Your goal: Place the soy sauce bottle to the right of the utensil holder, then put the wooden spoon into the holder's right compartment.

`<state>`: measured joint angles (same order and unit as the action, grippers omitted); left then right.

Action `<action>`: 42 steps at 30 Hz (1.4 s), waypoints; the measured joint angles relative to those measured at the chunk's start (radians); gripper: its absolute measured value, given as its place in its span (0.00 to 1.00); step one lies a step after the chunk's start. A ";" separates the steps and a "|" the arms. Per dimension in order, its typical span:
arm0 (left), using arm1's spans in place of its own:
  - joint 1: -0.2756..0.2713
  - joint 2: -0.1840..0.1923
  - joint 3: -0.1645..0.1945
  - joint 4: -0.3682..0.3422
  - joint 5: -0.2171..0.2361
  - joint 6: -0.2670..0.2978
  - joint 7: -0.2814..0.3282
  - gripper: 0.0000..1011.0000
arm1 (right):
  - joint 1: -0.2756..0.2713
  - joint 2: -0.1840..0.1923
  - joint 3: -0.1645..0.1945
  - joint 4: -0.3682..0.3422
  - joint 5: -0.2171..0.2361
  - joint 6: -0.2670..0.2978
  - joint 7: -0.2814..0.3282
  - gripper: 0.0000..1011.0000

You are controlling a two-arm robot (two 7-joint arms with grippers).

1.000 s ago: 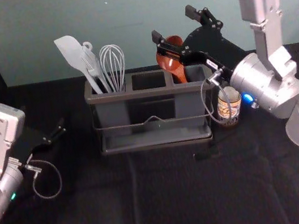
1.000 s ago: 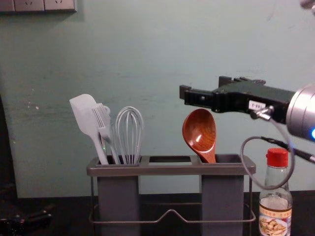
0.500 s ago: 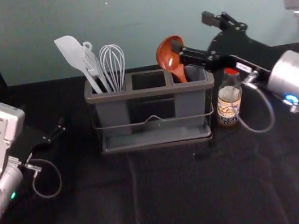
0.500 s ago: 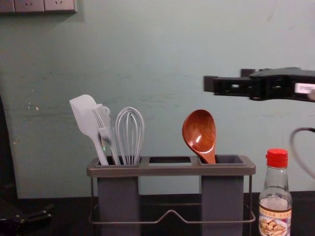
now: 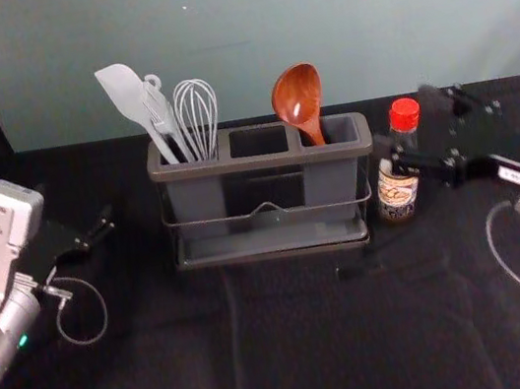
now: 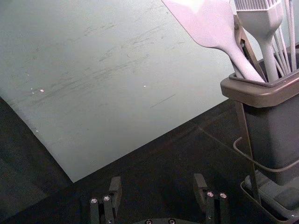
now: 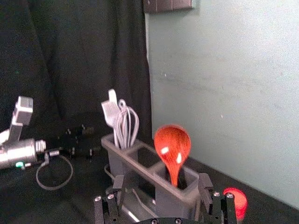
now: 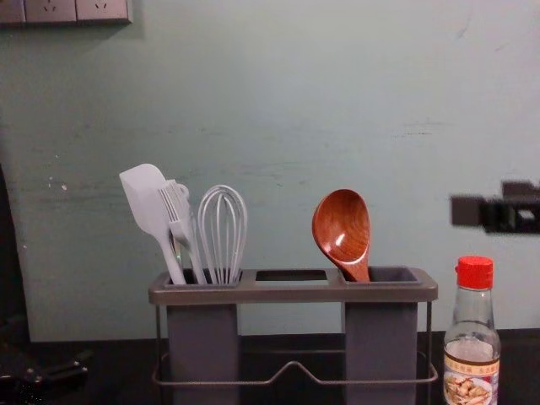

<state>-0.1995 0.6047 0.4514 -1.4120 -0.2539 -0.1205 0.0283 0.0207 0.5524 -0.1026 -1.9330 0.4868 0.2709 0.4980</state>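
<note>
Spoon [image 8: 342,226] stands bowl up in the right compartment of the holder [image 8: 295,292], tilted slightly left; you find the bottle [image 8: 472,371] upright on the tabletop [image 5: 296,348], just beside the holder's right end. Note that your right gripper [image 5: 409,130] is raised near the bottle, above cap level, jaws apart and holding nothing. Your left gripper [image 5: 77,205] is parked left of the holder, jaws apart, with nothing between them.

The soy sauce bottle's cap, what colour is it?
The cap is bright red, seen best in the chest view.
</note>
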 joint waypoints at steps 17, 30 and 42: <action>0.000 0.000 0.000 0.000 0.000 0.000 0.000 0.99 | -0.105 0.029 -0.022 0.105 0.042 -0.073 0.000 0.99; 0.000 0.000 0.000 0.000 0.000 0.000 0.000 0.99 | -0.061 -0.026 -0.116 0.259 -0.001 -0.205 -0.049 0.99; 0.000 0.000 0.000 0.000 0.000 0.000 0.000 0.99 | -0.014 -0.067 -0.155 0.376 -0.134 -0.333 -0.120 0.99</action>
<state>-0.1996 0.6047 0.4514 -1.4120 -0.2539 -0.1205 0.0283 0.0064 0.4859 -0.2573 -1.5574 0.3532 -0.0622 0.3782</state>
